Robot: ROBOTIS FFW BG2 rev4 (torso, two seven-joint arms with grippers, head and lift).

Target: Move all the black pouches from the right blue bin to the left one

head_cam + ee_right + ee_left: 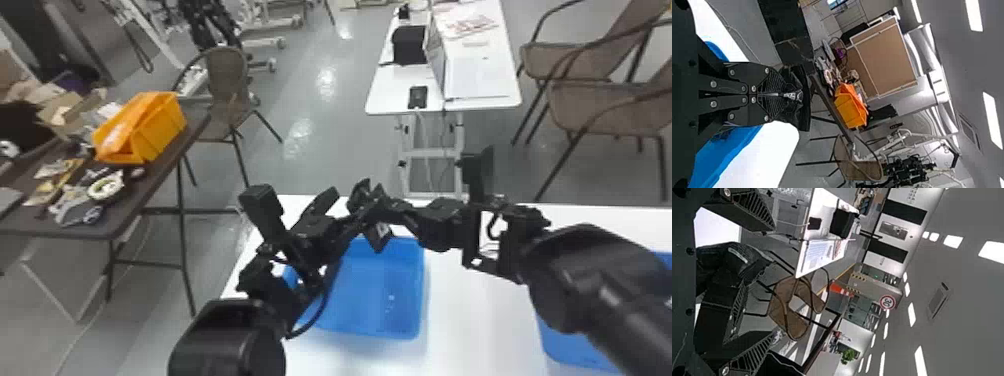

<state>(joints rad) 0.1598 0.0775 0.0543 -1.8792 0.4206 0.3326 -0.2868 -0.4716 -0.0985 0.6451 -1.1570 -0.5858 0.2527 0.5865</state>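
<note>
My left gripper (pixel 332 215) is over the far side of the left blue bin (pixel 375 300), facing the right gripper (pixel 400 207), which comes from the right. In the left wrist view my left gripper (pixel 772 282) stands open, with black material (pixel 746 258) bearing a pale mark between its fingers, not visibly pinched. My right gripper (pixel 783 95), in its wrist view, is shut on a black pouch (pixel 805 105) at its tips. Above the left bin the pouch (pixel 378 239) hangs between both grippers. My right arm covers much of the right blue bin (pixel 575 347).
Both bins stand on a white table (pixel 475 320). A dark table (pixel 145 200) with an orange bin (pixel 160 130) stands off to the left. Beyond the work table are another white table (pixel 480 100) and brown chairs (pixel 590 105).
</note>
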